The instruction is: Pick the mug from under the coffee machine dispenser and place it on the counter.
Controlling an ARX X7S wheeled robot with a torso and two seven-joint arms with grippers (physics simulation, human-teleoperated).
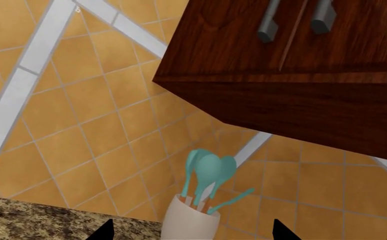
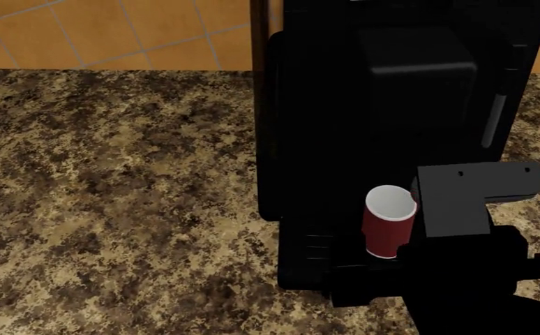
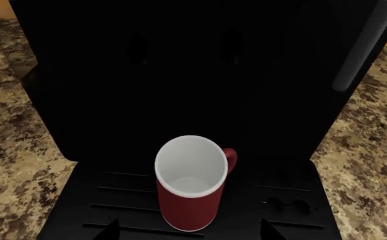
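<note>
Flat, even rendered light, sharp throughout; the coffee machine (image 2: 381, 105) reads near-featureless black, and shadows are faint.
</note>
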